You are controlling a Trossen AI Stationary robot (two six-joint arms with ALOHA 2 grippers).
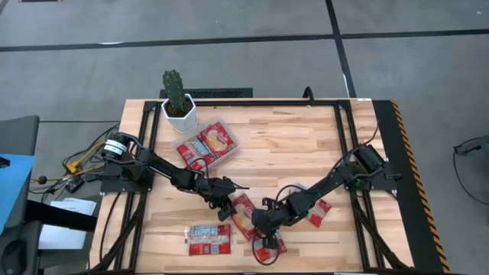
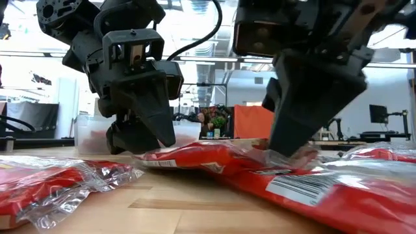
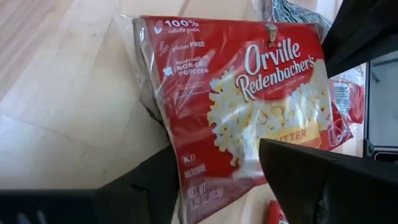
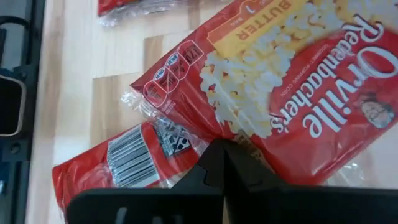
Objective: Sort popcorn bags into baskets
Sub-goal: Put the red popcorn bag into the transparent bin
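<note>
Both arms of the robot meet over one Orville Redenbacher's butter popcorn bag (image 1: 241,211) at lower centre of the overhead frame, on the wooden table (image 1: 283,145). The left gripper (image 1: 224,200) reaches in from the left with its fingers parted around the bag's upper end, one finger (image 3: 323,180) lying over the printed face in its wrist view; whether they press on the packet cannot be told. The right gripper (image 1: 262,223) comes in from the right at the bag's lower end; its wrist view shows a dark finger (image 4: 231,163) over the packet's edge, and the gripper is shut. Another bag (image 1: 209,239) lies flat at lower left, one (image 1: 268,248) sits just below the right gripper, and one (image 1: 318,211) lies partly under the right arm. The clear plastic tray (image 1: 208,145), holding several packets, stands at upper left of centre, just below a potted cactus (image 1: 177,99)
</note>
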